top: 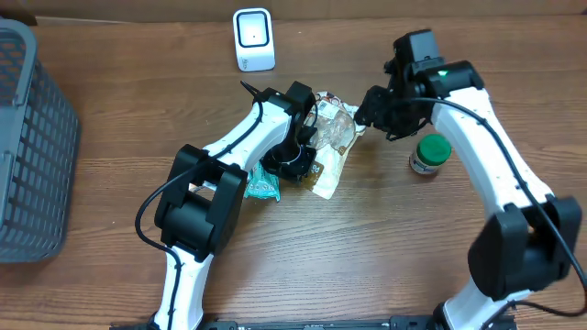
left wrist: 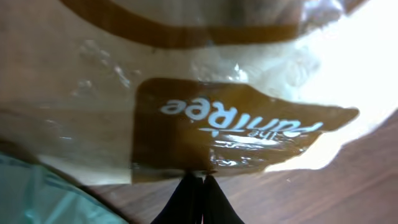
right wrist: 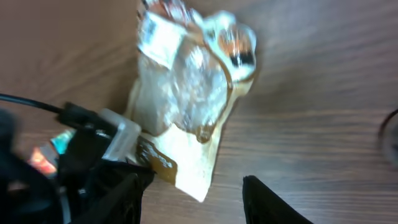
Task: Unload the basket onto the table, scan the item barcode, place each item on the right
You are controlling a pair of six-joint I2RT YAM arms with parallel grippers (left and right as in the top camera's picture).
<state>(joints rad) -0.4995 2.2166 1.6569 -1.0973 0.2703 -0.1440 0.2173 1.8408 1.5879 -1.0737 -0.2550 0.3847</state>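
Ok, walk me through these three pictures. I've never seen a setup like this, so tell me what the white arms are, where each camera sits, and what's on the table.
These are two robot arms at a wooden table, each ending in a two-finger gripper. The wide picture looks down from above; the other two come from cameras on each wrist.

The left gripper is shut, pinching the edge of a clear plastic snack bag with a brown label. The right gripper is open, hovering just beside the same bag without holding it.

Also on the table: a white barcode scanner at the far edge, a green-capped jar, a teal packet under the left arm, and a grey basket.
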